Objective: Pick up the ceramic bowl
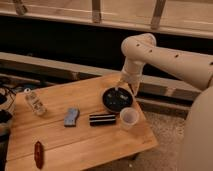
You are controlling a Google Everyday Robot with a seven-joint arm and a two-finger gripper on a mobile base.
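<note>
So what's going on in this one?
A robot arm reaches in from the right, with its hand held high above the ceramic bowl's end of the wooden table. The bowl sits flat, not lifted yet. A white cup stands beside it, nearer the camera. A black box, blue packet, plastic bottle and red item lie farther left.

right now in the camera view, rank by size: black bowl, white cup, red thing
1. ceramic bowl, pincer still high above the table
2. white cup and red object: too close to rank, red one is nearer
</note>
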